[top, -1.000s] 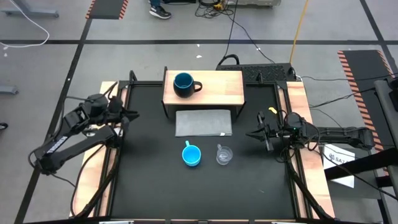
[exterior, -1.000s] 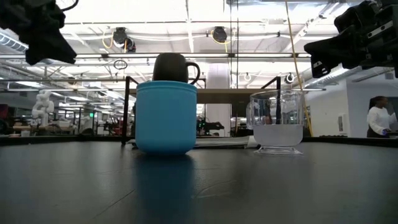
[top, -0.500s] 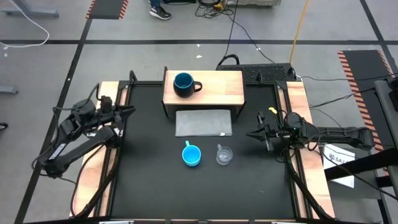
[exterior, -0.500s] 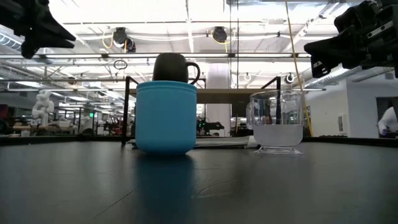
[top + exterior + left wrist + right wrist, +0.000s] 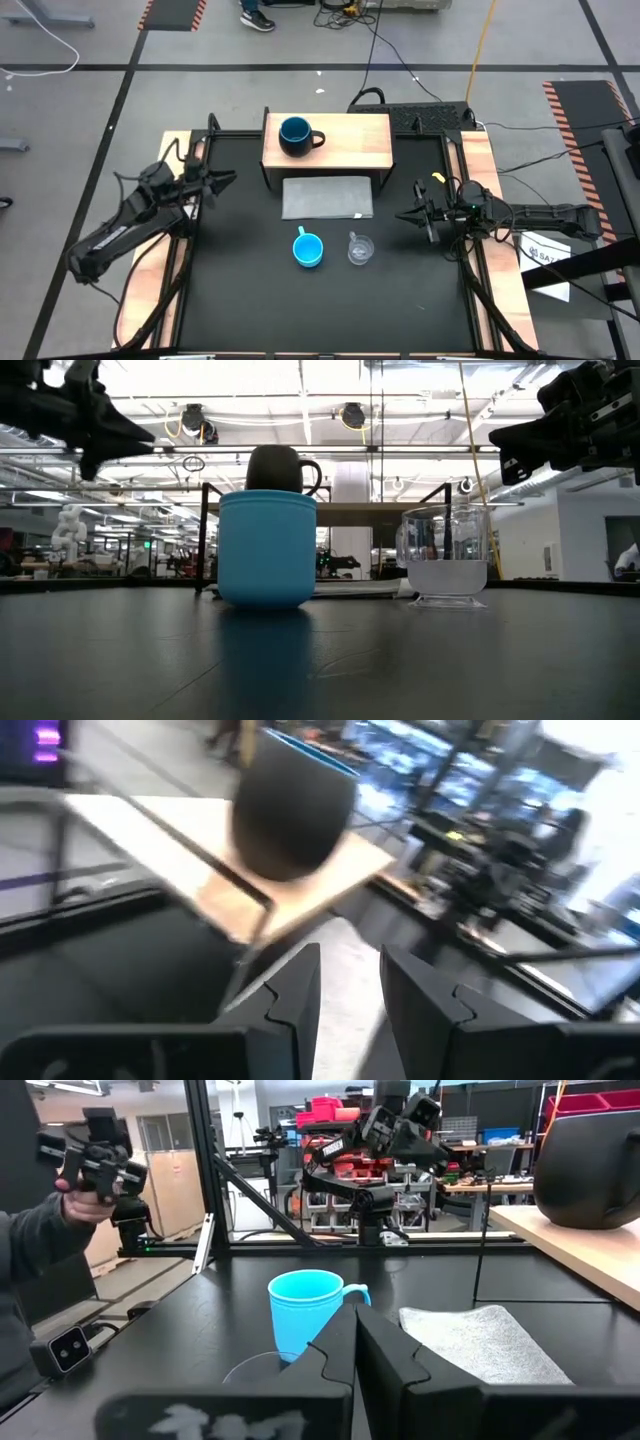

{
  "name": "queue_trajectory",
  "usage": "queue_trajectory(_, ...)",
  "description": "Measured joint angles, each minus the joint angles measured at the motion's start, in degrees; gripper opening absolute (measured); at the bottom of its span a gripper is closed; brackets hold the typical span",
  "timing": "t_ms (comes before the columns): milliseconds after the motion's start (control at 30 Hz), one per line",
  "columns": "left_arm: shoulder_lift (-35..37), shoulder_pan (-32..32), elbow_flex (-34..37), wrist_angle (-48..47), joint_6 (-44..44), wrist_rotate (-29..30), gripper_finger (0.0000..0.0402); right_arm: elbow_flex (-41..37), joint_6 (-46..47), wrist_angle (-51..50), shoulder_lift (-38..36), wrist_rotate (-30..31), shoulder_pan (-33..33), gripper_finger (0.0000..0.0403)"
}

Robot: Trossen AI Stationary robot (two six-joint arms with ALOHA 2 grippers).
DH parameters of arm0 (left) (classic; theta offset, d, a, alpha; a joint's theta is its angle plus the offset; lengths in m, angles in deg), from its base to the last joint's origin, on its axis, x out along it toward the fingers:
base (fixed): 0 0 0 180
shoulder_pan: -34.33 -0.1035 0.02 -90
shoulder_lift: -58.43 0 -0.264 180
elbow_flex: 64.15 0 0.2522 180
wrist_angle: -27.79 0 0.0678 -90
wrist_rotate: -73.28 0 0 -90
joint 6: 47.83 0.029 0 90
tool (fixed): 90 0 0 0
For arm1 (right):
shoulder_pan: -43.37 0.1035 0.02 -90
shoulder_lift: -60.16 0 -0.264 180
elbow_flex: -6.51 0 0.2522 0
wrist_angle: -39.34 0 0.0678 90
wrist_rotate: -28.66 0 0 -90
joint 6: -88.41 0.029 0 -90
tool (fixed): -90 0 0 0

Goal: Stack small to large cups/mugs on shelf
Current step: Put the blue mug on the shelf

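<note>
Grey mat point(image 5: 327, 197) btwn shelf point(image 5: 350, 142) – blue mug point(image 5: 307, 249).

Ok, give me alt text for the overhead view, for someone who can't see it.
A dark navy mug stands on the wooden shelf at the table's far edge, with a light-blue mug beside a clear cup nearer, past a grey mat. The left gripper and right gripper hover at opposite sides.

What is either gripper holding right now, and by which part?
Nothing. The left gripper is open in the air at the table's left edge; the right gripper is shut and empty on the right. All three cups stand untouched.
</note>
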Motion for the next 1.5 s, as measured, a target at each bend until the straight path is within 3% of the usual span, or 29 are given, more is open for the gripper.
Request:
queue_trajectory(133,0.00,3.59,5.11,9.17,3.46,-3.56,0.0108,-0.01,-0.11,0.08,0.00,0.00,-0.02,0.0000)
queue_trajectory(300,0.00,9.77,8.51,12.12,9.44,-5.91,0.0108,-0.02,-0.06,0.07,-0.02,0.00,-0.02,0.0000)
queue_trajectory(433,-0.03,14.25,10.29,12.43,13.04,-2.74,0.0108,-0.01,-0.06,0.07,0.00,0.00,-0.02,0.0000)
queue_trajectory(667,-0.26,19.32,13.68,13.12,17.61,9.41,0.0108,0.00,-0.06,0.29,0.00,0.00,-0.02,0.0000)
queue_trajectory(1033,-0.37,20.79,14.48,16.70,18.99,11.22,0.0108,-0.02,-0.02,0.44,0.00,0.00,-0.02,0.0000)
queue_trajectory(1100,-0.39,20.78,14.48,16.64,18.96,10.65,0.0108,-0.02,-0.04,0.44,0.00,0.00,-0.02,0.0000)
queue_trajectory(1333,-0.38,22.43,14.48,17.12,23.78,-1.77,0.0108,0.00,-0.04,0.44,0.00,0.00,-0.02,0.0000)
queue_trajectory(1500,-0.39,24.28,14.48,17.13,24.82,-0.87,0.0108,-0.01,-0.04,0.44,0.00,0.00,-0.02,0.0000)
